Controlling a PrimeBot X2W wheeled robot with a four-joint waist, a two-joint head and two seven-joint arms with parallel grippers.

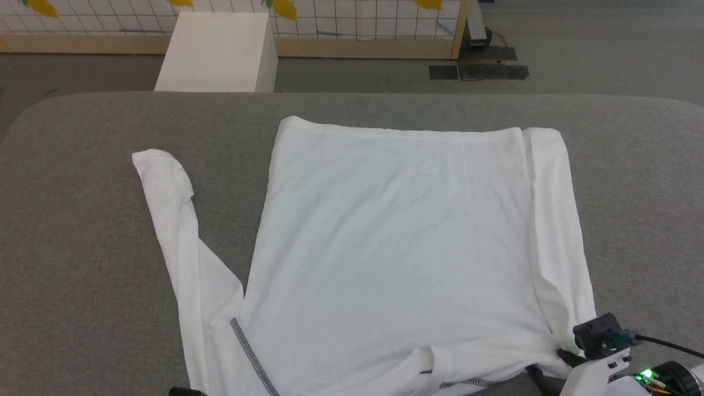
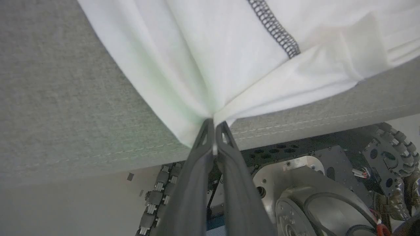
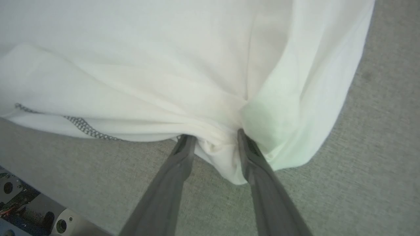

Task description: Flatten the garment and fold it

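The white garment lies spread on the grey table, hem at the far side. One sleeve trails out to the left; the other is folded along the right edge. Grey zigzag stitching runs near the front. My left gripper is shut on the garment's near edge at the table's rim, and the cloth fans away from its tips. My right gripper stands open, its fingers either side of a bunched fold at the near right corner. The chest label is hidden.
A rigid white box stands on the floor beyond the table's far edge, before a gridded wall panel. Bare grey table surface lies left and right of the garment. The robot's base and cable chains sit below the near table edge.
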